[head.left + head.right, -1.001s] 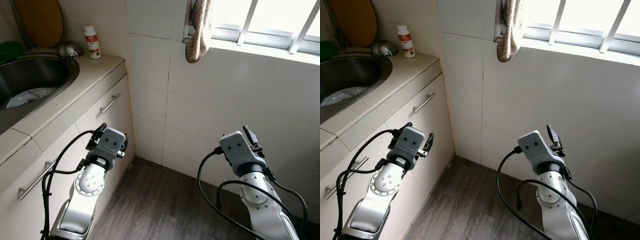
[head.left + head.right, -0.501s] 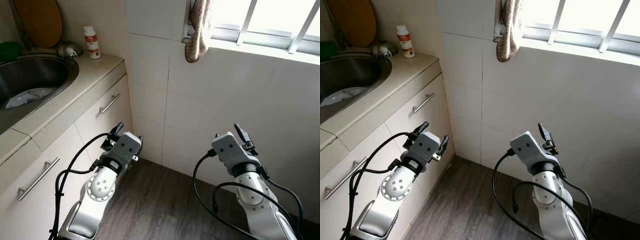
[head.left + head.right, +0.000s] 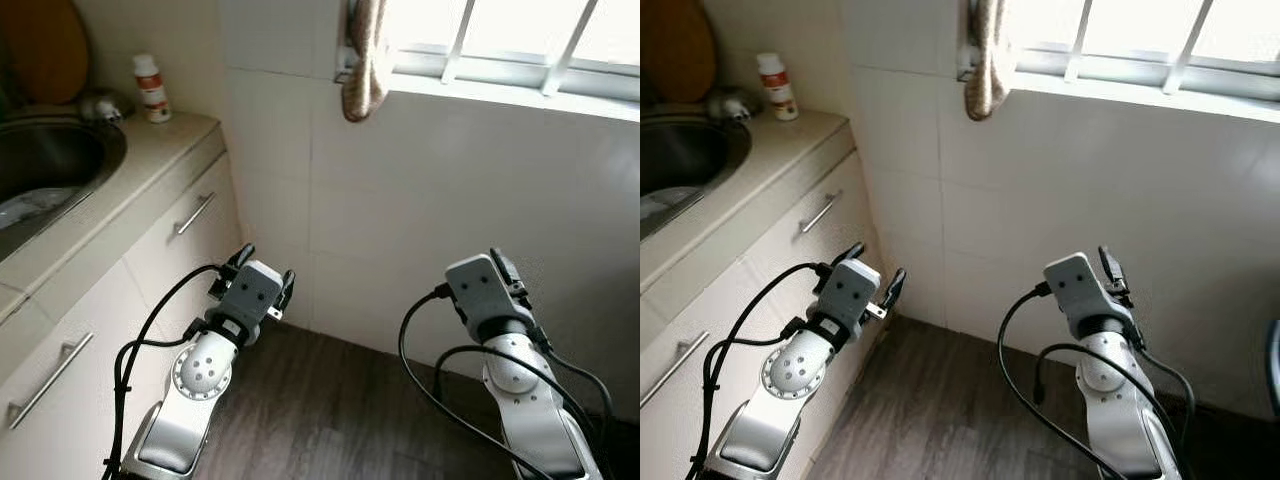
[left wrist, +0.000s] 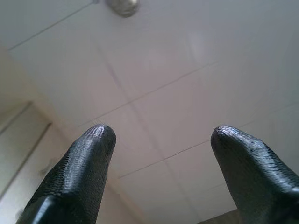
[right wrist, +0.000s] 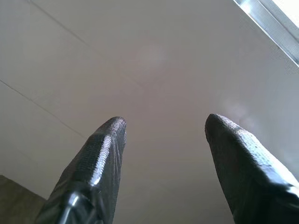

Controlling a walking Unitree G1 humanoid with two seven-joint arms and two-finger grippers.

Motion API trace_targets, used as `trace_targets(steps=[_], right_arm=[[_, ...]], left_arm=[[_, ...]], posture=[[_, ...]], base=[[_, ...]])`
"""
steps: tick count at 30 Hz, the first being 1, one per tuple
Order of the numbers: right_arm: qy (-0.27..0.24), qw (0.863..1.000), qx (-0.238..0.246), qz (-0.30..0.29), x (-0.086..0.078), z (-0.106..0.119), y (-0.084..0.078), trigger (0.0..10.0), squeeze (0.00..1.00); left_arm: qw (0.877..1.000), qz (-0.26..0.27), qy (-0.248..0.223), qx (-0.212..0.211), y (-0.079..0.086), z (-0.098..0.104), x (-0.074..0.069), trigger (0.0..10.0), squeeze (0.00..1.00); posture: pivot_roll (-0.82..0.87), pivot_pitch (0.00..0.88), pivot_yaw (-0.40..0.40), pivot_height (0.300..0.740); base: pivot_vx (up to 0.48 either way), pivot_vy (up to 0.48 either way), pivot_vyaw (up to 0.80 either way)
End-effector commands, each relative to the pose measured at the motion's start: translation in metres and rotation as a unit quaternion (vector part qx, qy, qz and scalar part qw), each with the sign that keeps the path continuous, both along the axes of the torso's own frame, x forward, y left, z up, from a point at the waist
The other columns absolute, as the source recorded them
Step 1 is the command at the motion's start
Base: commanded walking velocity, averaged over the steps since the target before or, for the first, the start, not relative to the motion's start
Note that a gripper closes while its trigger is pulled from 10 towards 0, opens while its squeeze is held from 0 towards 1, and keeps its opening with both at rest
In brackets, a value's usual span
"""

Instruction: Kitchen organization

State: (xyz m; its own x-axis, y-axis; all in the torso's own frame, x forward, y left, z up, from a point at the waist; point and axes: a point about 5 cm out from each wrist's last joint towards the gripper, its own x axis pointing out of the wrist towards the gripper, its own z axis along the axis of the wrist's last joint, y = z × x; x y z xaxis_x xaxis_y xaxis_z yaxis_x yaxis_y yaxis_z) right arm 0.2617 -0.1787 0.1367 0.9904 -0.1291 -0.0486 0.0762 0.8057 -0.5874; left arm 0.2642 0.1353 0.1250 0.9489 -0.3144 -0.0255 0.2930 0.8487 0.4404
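A steel sink (image 3: 55,160) is set into the beige counter (image 3: 150,160) at the left, with something pale lying in it. A small white bottle with a red label (image 3: 152,88) stands at the counter's back corner. My left gripper (image 3: 266,268) hangs low beside the drawer fronts (image 3: 185,225), open and holding nothing; its fingers (image 4: 93,144) point at the white tiled wall. My right gripper (image 3: 500,268) is held low to the right, also open and holding nothing, its fingers (image 5: 110,140) facing the wall below the window.
A beige cloth (image 3: 365,60) hangs from the barred window frame (image 3: 500,75). A brown wooden board (image 3: 45,45) leans behind the sink. Metal drawer handles (image 3: 195,212) stick out from the cabinet. Dark wood-look floor (image 3: 330,420) lies between my arms; the tiled wall (image 3: 400,220) is close ahead.
The whole view has swung to the right, so the sink and bottle sit further left. My left gripper has dropped lower and away from the drawer front. Both grippers stay open.
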Motion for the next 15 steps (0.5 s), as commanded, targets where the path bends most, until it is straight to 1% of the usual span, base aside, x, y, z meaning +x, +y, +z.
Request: trace_targets(steps=[1, 10, 15], right_arm=[[0.002, 1.000, 0.007, -0.003, 0.0008, 0.0004, -0.0001, 10.0, 0.00], [0.003, 1.000, 0.019, 0.005, 0.0028, -0.0002, 0.0059, 10.0, 0.00], [0.002, 1.000, 0.023, 0.006, 0.0025, -0.0011, 0.0073, 10.0, 0.00]], left_arm=[[1.000, -0.010, -0.001, -0.003, -0.0041, 0.0001, 0.0009, 10.0, 0.00], [1.000, -0.015, -0.001, -0.008, -0.0079, -0.0009, 0.0012, 10.0, 0.00], [1.000, -0.015, -0.003, -0.011, -0.0079, -0.0009, 0.0013, 10.0, 0.00]], posture=[[0.06, 0.000, -0.031, 0.740], [0.07, 0.000, -0.038, 0.740], [0.07, 0.000, -0.038, 0.740]], base=[[0.000, 0.000, -0.80], [0.000, 0.000, -0.80], [0.000, -0.263, -0.80]])
